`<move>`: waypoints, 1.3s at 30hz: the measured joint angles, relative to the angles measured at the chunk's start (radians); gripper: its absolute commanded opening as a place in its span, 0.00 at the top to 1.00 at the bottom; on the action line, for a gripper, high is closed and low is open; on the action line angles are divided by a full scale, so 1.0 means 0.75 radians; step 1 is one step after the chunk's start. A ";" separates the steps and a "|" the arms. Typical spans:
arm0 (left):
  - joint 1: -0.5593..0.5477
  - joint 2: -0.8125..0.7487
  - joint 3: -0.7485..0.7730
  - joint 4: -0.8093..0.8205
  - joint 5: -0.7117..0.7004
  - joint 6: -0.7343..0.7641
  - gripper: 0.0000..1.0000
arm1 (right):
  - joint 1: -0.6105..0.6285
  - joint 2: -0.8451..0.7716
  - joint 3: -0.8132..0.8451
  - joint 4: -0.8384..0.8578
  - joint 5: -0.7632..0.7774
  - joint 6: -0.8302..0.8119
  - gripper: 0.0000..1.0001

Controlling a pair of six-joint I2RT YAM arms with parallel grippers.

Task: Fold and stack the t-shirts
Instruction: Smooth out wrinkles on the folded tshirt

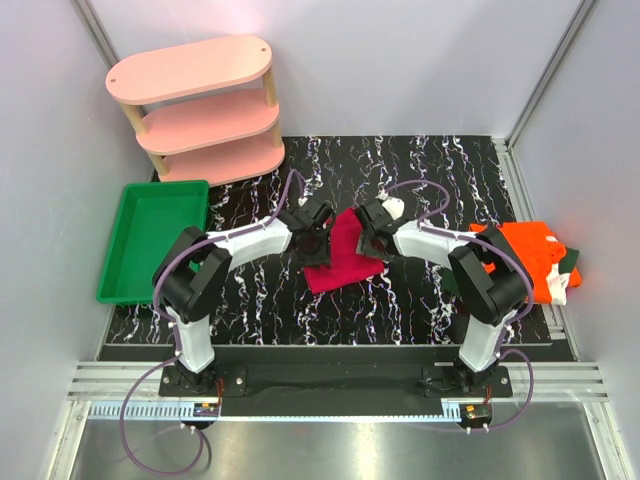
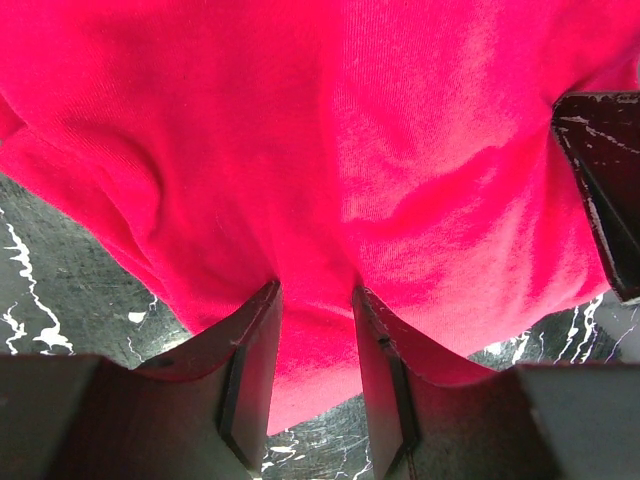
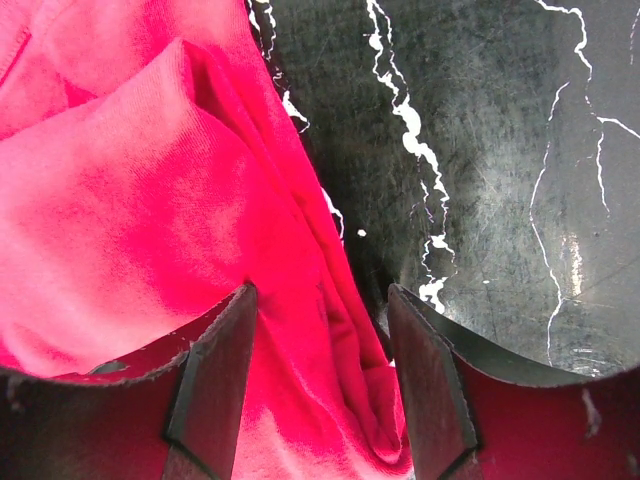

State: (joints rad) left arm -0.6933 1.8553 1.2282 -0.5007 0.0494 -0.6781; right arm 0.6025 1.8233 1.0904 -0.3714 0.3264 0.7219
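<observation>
Left wrist view: the left jaws are seen part open over the crimson t-shirt (image 2: 400,200), the cloth showing in the narrow gap between the two fingers and spread wide beyond them. Right wrist view: the right jaws are held apart, astride the same shirt's rumpled edge; cloth lies between the fingers and against the left-hand one, while a dark slit is left beside the other. The black, white-veined tabletop (image 3: 500,150) is exposed just past that edge.

Top external view: the crimson t-shirt is shown partly folded at the middle of the tabletop, with the left arm (image 1: 240,240) reaching its left side and the right arm (image 1: 430,240) its right side. Well to the right of the crimson t-shirt, at the tabletop's edge, the orange t-shirt (image 1: 520,255) is laid in a folded heap, touching the dark green t-shirt (image 1: 571,262) on its far side. Well to the left of the crimson t-shirt a green tray (image 1: 150,240) is placed, and behind that a pink shelf (image 1: 190,70) with three tiers.
</observation>
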 measured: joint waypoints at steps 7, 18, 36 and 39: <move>0.022 0.064 0.050 -0.014 0.031 0.026 0.60 | 0.001 -0.044 -0.077 0.086 -0.001 0.022 0.37; 0.038 0.124 0.132 -0.040 0.056 0.047 0.60 | 0.051 -0.072 -0.124 0.137 -0.024 0.081 0.36; 0.049 0.125 0.131 -0.038 0.059 0.066 0.60 | 0.084 -0.064 -0.125 0.143 0.019 0.201 0.31; 0.049 0.123 0.126 -0.033 0.059 0.066 0.60 | 0.087 -0.044 -0.106 0.116 0.031 0.219 0.40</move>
State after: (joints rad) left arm -0.6563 1.9472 1.3224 -0.5255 0.0937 -0.6289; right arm 0.6678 1.7901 1.0111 -0.2840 0.3496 0.8864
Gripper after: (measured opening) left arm 0.402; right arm 0.679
